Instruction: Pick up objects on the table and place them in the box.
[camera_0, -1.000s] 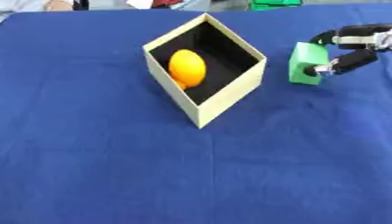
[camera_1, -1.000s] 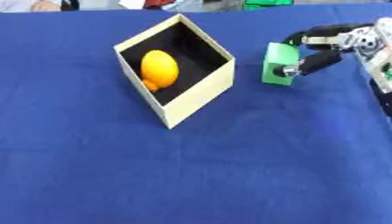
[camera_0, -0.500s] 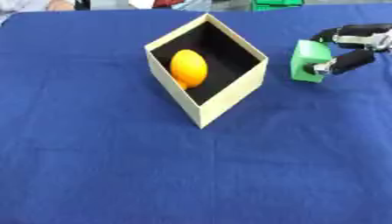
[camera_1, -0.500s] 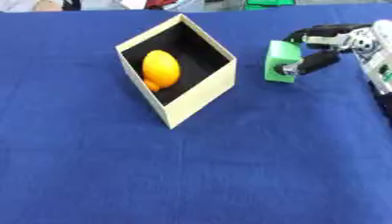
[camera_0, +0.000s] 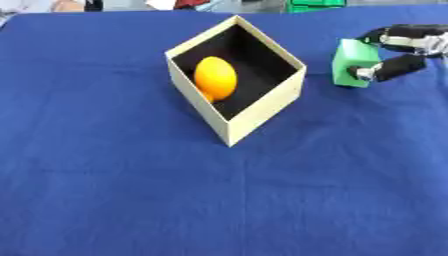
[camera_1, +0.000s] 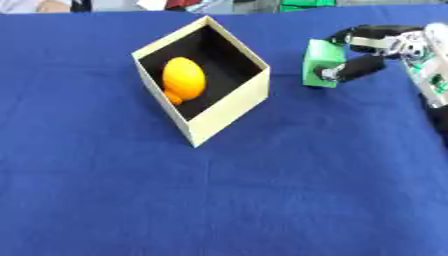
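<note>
The bench (camera_0: 131, 200) fills the frame under a blue cloth. Upper centre sits the box (camera_0: 262, 112), cream walls and dark interior, turned corner-on, with an orange fruit (camera_0: 215, 78) already lying inside it. At the upper right, just beside the box but apart from it, is the green block (camera_1: 320, 64). The right hand (camera_1: 382, 46) comes in from the right edge; its fingers (camera_1: 354, 68) curl round the block, one dark finger over the top and one across the lower face (whether the block rests on the cloth or is just clear of it cannot be told). The left hand shows in neither view.

The step in hand appears to be carrying the block to the box. To do it well, the hand should raise the block above the near rim, cross leftward, and let go over the open floor beside the fruit rather than on top of it.
</note>
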